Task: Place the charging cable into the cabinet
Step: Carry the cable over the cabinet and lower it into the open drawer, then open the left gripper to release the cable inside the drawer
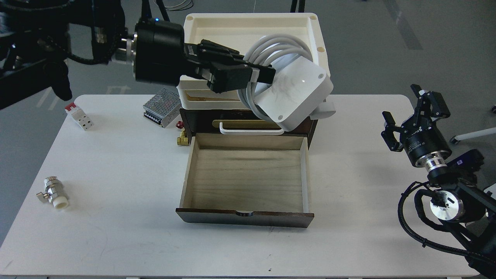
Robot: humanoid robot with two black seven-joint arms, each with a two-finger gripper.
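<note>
From the head view, your left gripper [260,74] clamps the charging cable [294,93] by its looped cord, above the cabinet [248,170] with its drawer pulled out. Your right gripper [407,116] hangs with fingers spread, beside the white table [116,193].

On my white counter [348,193], a perforated metal power-supply box [162,106] lies at the back, left of centre. Just right of it I see a small brass fitting [182,138] with a red knob. A white block [80,116] with a red cap sits at the far left, and a silver valve [54,192] lies nearer, by the left edge. Stacked cream trays [252,27] rise at the back.
</note>
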